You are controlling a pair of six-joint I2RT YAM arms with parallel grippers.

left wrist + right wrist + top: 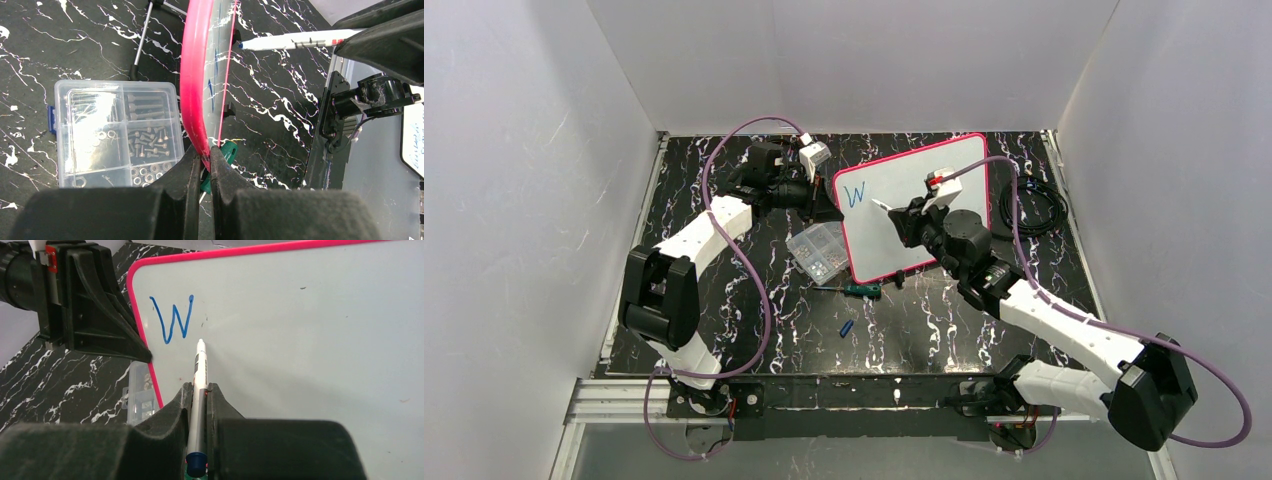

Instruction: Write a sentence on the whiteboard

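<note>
Whiteboard [899,170] is propped tilted at centre-rear of table [924,335], its pink rim pinched by the closed left gripper [205,152], prob. to steady it vs. pen pressure. Marker [200,365] is clamped in the closed right gripper [200,387], tip aimed just right of a blue "W" [171,320] at board's top-left. Rest of surface is blank, w/ faint specks.
</note>
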